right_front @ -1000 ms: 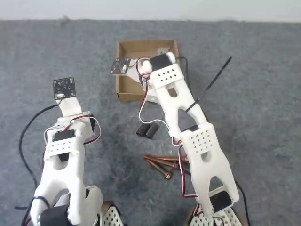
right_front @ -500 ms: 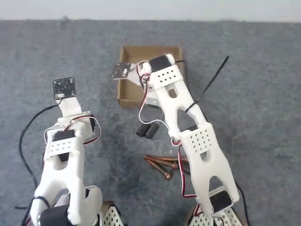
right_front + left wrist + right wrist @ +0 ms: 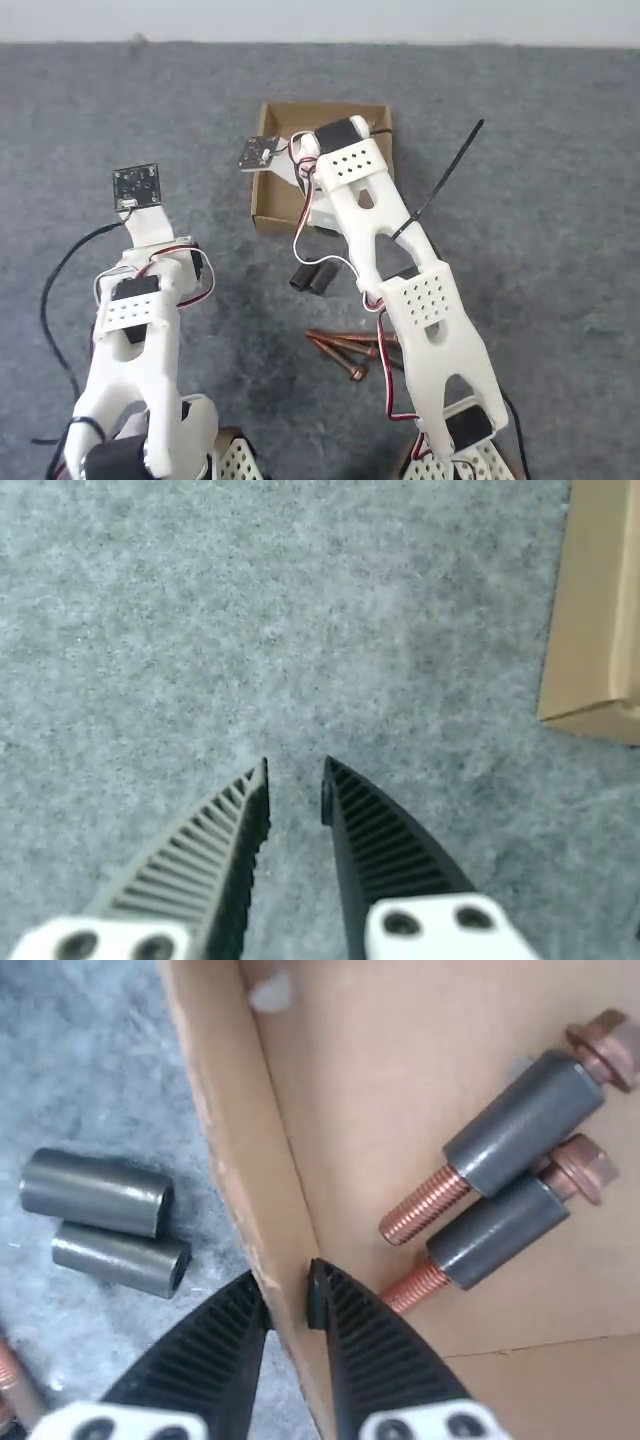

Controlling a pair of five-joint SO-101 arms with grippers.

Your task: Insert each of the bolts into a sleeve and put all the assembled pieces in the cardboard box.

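The right claw (image 3: 288,1295) pinches the near wall of the box (image 3: 225,1110), one finger inside and one outside. Two assembled pieces (image 3: 520,1120) lie touching side by side in the box. Their threaded ends point at the gripped wall, and the nearer tip is just beside the inner finger. Just outside that wall two bare sleeves (image 3: 95,1192) lie touching on the carpet (image 3: 540,150). Loose bolts (image 3: 335,337) lie nearer the arm bases. The left claw (image 3: 295,770) hangs narrowly parted and empty over bare carpet, the box edge well to one side.
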